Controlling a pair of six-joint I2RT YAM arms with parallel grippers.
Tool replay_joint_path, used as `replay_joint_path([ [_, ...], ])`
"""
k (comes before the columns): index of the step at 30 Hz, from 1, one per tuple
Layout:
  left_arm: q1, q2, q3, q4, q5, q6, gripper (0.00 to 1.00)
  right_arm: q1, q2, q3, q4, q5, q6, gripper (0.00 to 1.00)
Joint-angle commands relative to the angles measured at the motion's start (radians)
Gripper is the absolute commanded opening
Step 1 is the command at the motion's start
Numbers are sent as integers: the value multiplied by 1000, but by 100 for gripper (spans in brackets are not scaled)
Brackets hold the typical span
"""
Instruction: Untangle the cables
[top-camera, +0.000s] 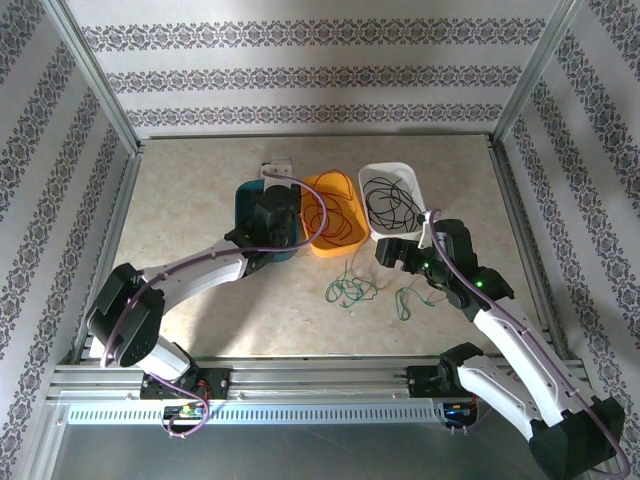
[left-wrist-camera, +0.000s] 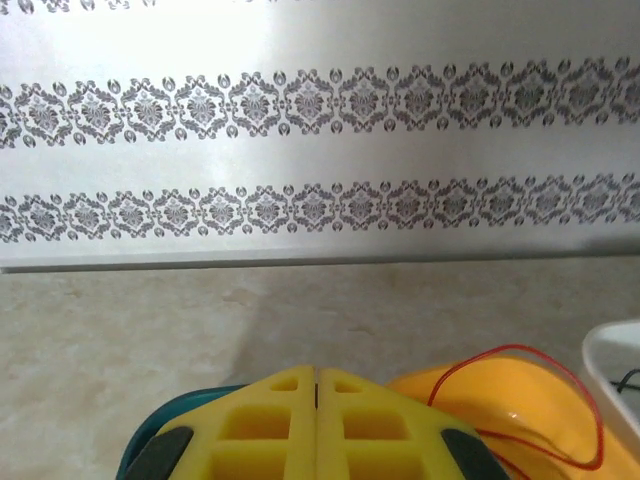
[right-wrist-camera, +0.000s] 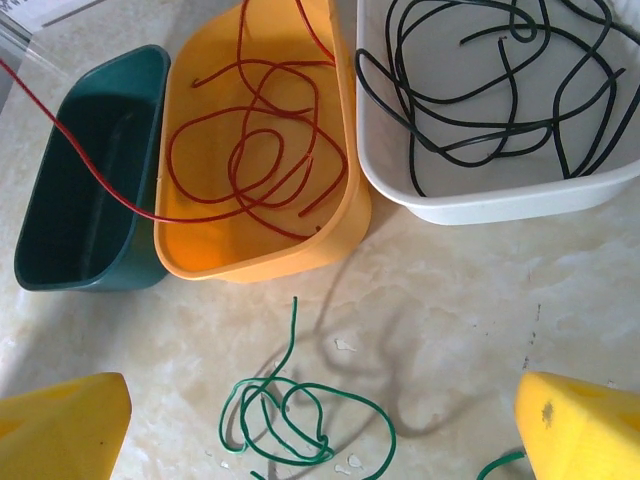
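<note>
A red cable (right-wrist-camera: 250, 150) lies coiled in the orange bin (right-wrist-camera: 345, 215). One red strand (right-wrist-camera: 90, 165) runs out across the teal bin (right-wrist-camera: 85, 215) to the left edge. A black cable (right-wrist-camera: 490, 90) is in the white bin (right-wrist-camera: 480, 205). A looped green cable (right-wrist-camera: 300, 430) lies on the table, with a second green piece (right-wrist-camera: 500, 462) to its right. My right gripper (right-wrist-camera: 322, 385) hovers open above the green loops, which lie between its yellow fingers (right-wrist-camera: 60, 430). My left gripper (left-wrist-camera: 317, 372) is shut over the teal bin (top-camera: 250, 200), with the red strand between its pads.
The three bins stand side by side at the table's middle back. Nothing sits behind them. Metal frame posts (top-camera: 95, 75) and patterned walls close in the sides and back. Bare tabletop (top-camera: 180, 200) lies to the left.
</note>
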Motion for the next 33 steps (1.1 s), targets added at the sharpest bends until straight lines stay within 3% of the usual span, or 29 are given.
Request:
replay_joint_path([
  [1, -5, 97, 91, -118, 54, 57, 0, -7, -5, 13, -10, 11, 4, 98],
  [10, -4, 292, 255, -59, 244, 46, 0, -9, -30, 4, -34, 23, 2, 98],
  [15, 0, 418, 397, -152, 260, -1, 0, -9, -32, 7, -45, 22, -7, 98],
  [19, 1, 475, 479, -261, 191, -33, 2, -9, -34, 10, -62, 23, -11, 98],
  [21, 1, 479, 483, -284, 173, -51, 8, -9, -38, 8, -69, 30, -14, 98],
  [24, 1, 460, 462, -274, 181, -83, 32, -9, -34, 6, -78, 37, -18, 98],
  [28, -2, 412, 430, -206, 237, -92, 53, -9, -20, 12, -83, 34, -24, 98],
  [33, -5, 349, 441, -190, 295, -83, 65, -9, -10, 17, -85, 43, -23, 98],
])
